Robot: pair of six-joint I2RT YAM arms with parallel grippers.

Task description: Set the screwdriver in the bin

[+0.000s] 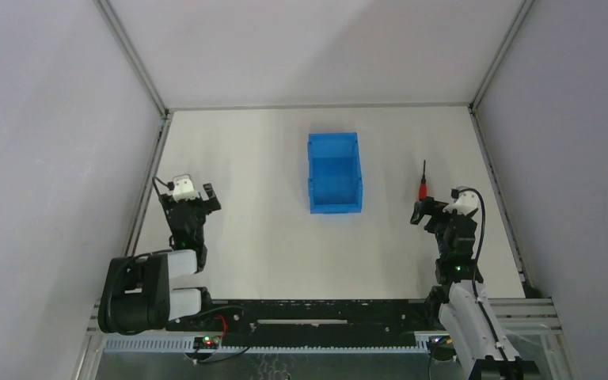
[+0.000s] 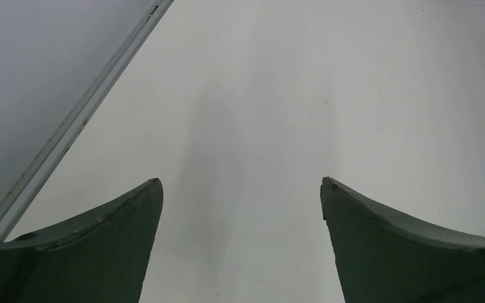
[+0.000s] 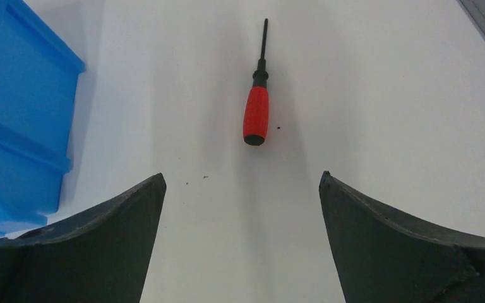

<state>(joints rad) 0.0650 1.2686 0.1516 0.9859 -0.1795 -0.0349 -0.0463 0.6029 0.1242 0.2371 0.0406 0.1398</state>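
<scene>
The screwdriver (image 1: 423, 185), red handle and thin dark shaft, lies on the white table right of the bin, shaft pointing away from me. In the right wrist view the screwdriver (image 3: 256, 113) lies just ahead of my fingers, handle end nearest. The blue bin (image 1: 334, 172) stands at the table's middle; part of the bin (image 3: 19, 120) shows at the left of the right wrist view. My right gripper (image 1: 427, 210) is open and empty, just short of the handle, seen as (image 3: 242, 180) in its own view. My left gripper (image 1: 196, 195) is open and empty at the left, over bare table (image 2: 241, 183).
Grey walls enclose the table on three sides, with metal rails along the left edge (image 1: 149, 178) and right edge (image 1: 497, 186). The left rail (image 2: 76, 120) shows in the left wrist view.
</scene>
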